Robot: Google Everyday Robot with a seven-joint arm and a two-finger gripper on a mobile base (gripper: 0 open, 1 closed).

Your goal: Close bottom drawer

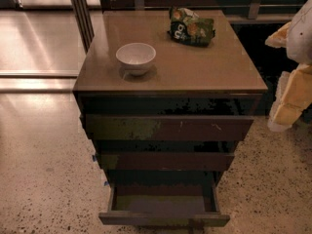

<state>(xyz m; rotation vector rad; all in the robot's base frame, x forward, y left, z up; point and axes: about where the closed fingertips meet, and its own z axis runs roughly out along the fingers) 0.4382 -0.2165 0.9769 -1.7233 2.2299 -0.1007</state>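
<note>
Writing: the crumpled green snack bag carries white lettering, but you can't read it; no other label shows.
Bottom drawer: the bottom drawer stands pulled out at the foot of the cabinet, well forward of the two fronts above it. You see its shallow grey-brown inner tray and the top edge of its plain dark front.
Upper fronts: the top drawer front is dark brown, flat and handle-less, with small white scratches toward its right. The middle drawer front is the same dark brown and sits set back under it.
Cabinet top: smooth, tan, faintly glossy, square with straight edges.
Bowl: a round white bowl, glazed, sits upright near the front left of the top, well apart from the bag at the back.
Floor: speckled, polished stone-look floor around the cabinet.
Gripper: the gripper shows only as pale white-and-yellow shapes at the right edge, beside the cabinet and clear of it. It is cut off by the frame, but it is spread fully open.
Hard to make out: the gaps between the fronts are black shadow.
</note>
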